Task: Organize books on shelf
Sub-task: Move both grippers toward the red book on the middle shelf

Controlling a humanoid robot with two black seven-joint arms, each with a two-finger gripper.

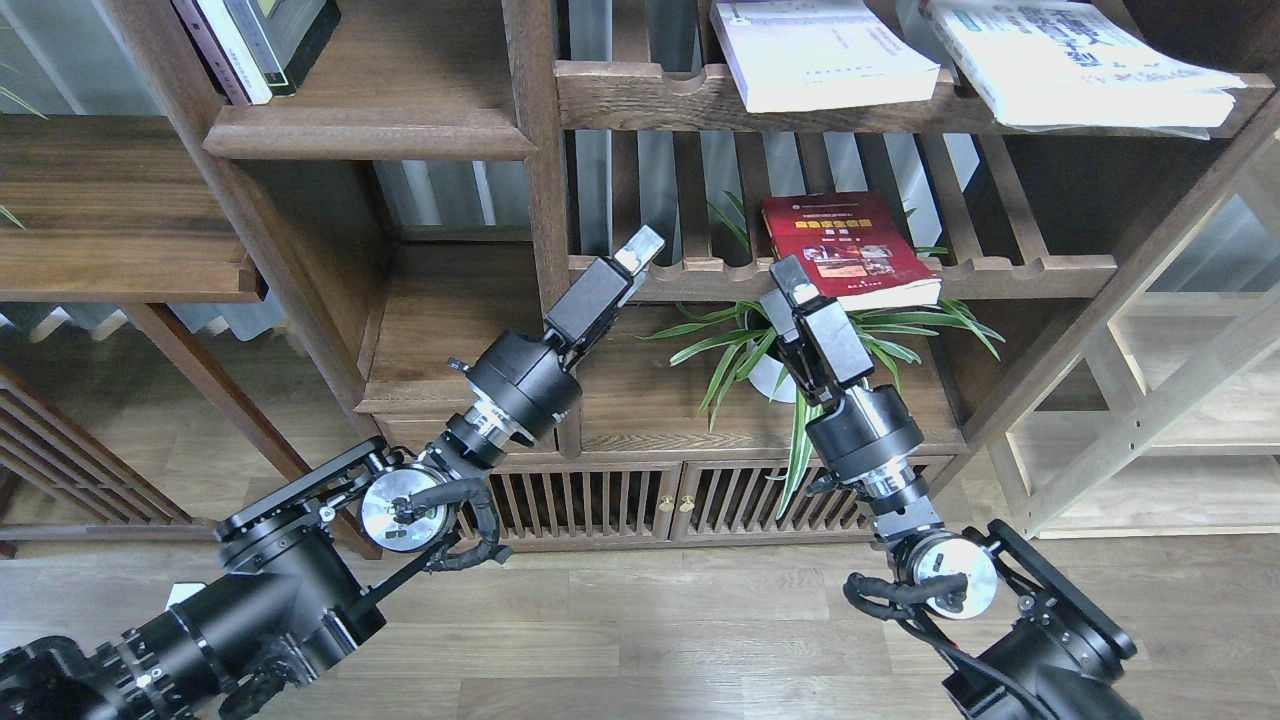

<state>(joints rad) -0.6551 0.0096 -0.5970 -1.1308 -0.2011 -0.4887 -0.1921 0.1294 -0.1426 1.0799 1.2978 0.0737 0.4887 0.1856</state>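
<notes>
**Red book just past the right gripper's tips**

The dark red book (pixel 848 250) lies flat on a slatted rack (pixel 1010 268), its long axis running from 11 to 5 o'clock. It sits just at 1 o'clock from the right gripper (pixel 792 272), plainly the nearer arm. That gripper holds nothing, and I cannot tell how wide it stands. The left gripper (pixel 640 248), at 9 o'clock of the book, is likewise empty and unreadable. Two pale books (pixel 820 50) (pixel 1080 60) rest on the upper rack. The solid shelf (pixel 370 132) at 10 o'clock holds other books (pixel 255 40).
</notes>
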